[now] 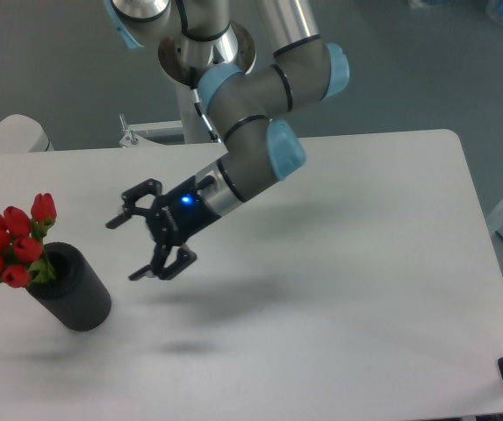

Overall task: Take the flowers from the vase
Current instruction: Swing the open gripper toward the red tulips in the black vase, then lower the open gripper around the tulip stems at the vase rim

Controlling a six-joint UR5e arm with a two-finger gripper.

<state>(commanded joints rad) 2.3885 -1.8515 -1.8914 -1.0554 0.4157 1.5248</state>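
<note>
the black two-finger hand (121,248) hangs above the white counter (365,263) with its fingers spread apart, holding nothing, tips pointing left. to its left and a little lower, near but apart, stands the matte black ribbed cylinder vase (74,288), tilted. the bunch of red tulip buds with green leaves (7,246) sits in the vase's top, on the side away from the hand.

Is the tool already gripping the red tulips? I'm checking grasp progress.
No: the open tool hangs apart from the red tulips, which sit in the matte black ribbed vase.
</note>
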